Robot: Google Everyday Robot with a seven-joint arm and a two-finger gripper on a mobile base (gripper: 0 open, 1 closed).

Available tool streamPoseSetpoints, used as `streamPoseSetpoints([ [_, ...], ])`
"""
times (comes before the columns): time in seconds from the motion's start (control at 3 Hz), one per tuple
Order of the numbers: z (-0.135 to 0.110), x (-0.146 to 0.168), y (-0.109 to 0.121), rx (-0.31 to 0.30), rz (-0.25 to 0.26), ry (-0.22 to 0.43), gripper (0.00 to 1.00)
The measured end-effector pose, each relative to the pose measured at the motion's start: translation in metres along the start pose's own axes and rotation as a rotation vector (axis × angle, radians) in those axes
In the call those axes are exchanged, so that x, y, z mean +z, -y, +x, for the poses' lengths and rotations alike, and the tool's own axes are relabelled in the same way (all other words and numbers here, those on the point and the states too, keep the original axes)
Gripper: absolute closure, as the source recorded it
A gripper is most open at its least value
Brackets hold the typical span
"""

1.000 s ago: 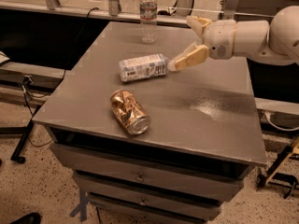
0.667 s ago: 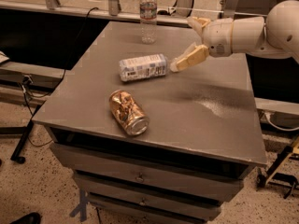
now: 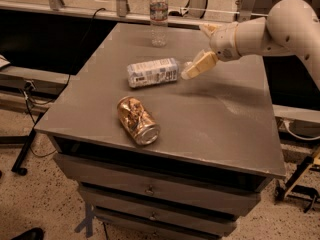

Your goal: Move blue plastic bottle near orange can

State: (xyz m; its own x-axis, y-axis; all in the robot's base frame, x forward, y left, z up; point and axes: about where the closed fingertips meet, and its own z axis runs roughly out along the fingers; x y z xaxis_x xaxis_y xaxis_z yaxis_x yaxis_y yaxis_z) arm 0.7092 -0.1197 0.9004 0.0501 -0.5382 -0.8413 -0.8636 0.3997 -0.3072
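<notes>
The blue plastic bottle [image 3: 152, 72] lies on its side in the middle of the grey table [image 3: 220, 119], with its white cap pointing right. The dented orange can [image 3: 137, 120] lies on its side in front of it, near the table's front edge, a short gap away. My gripper [image 3: 194, 52] is just right of the bottle's cap end, fingers spread and empty. Its lower finger [image 3: 200, 64] reaches down almost to the cap, and I cannot tell if it touches. The upper finger [image 3: 209, 29] points toward the back.
A slimmer clear bottle with a dark label band [image 3: 158, 16] stands upright at the table's back edge. Drawers [image 3: 150, 189] sit under the tabletop. Dark rails and cables run behind and to the left. A stand [image 3: 300, 184] is at the right on the floor.
My gripper has moved slightly down and to the left. The gripper fingers stay by the bottle's cap. The bottle and the can have not moved.
</notes>
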Motion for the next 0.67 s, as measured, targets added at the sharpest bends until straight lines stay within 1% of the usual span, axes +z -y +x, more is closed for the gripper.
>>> streamPoseSetpoints([
  [0.33, 0.024, 0.015, 0.001, 0.026, -0.006, -0.08, 0.0],
  [0.67, 0.031, 0.024, -0.012, 0.071, -0.049, -0.12, 0.16],
])
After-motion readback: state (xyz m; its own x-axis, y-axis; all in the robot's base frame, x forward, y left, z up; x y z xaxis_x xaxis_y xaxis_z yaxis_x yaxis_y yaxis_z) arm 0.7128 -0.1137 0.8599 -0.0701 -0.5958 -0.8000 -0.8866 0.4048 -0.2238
